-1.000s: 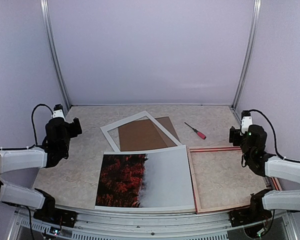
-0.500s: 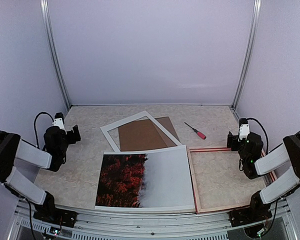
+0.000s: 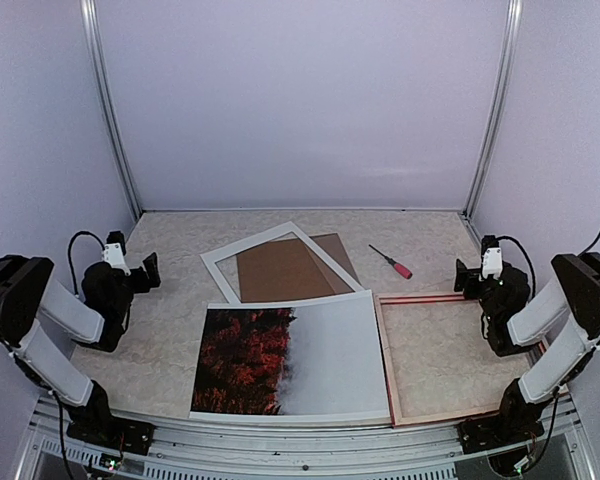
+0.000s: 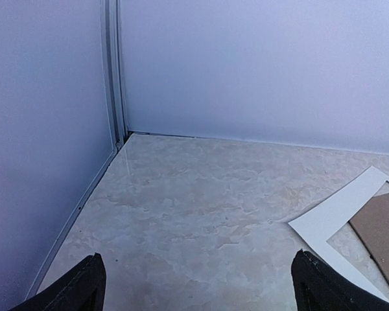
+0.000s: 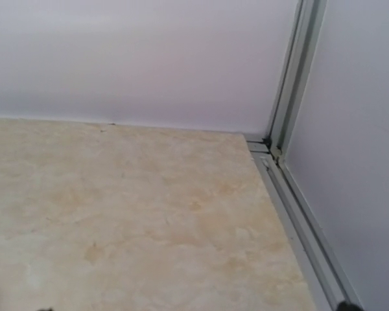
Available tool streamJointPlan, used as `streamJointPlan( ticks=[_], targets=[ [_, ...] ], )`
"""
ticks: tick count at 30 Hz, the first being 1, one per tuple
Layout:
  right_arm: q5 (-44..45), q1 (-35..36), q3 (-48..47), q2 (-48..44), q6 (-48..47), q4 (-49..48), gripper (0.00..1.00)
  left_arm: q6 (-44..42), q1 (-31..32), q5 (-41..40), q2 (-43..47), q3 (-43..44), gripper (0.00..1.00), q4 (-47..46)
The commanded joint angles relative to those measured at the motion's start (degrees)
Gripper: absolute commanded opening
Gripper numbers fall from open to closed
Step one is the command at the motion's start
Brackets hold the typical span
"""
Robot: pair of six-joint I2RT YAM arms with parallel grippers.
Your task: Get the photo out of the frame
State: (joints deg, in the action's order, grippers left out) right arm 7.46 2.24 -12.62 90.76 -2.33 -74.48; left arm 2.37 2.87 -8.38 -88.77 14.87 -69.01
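Photo [image 3: 280,360] lies beside the frame [image 3: 385,360]; you need no further grasp. Left gripper [image 4: 198,275] gapes empty; right gripper [image 3: 468,276]: open and empty too.

Soft, even, bright light throughout.
Overhead view sharp, shadows faint on the desk [image 3: 170,330]. Left wrist view crisp, its dark jaws blurred at 7 and 5 o'clock; right wrist view hazy and soft.

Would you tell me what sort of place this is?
Likely a lab robot booth: plain lilac walls on metal posts, a marble-patterned table, a left arm and right arm bolted at its near edge.
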Motion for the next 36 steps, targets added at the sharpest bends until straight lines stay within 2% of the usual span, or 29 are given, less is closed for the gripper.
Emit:
streamJointPlan(
  ticks=[1, 36],
  targets=[
    [-2.3, -0.6, -0.3, 0.6, 0.7, -3.5, 0.98, -0.2, -0.5, 1.8, -0.5, -0.4, 0.99, -4.6],
    [-2.3, -0.7, -0.4, 0.4, 0.7, -3.2, 1.0, -0.3, -0.3, 1.5, -0.4, -0.5, 0.99, -4.6]
  ],
)
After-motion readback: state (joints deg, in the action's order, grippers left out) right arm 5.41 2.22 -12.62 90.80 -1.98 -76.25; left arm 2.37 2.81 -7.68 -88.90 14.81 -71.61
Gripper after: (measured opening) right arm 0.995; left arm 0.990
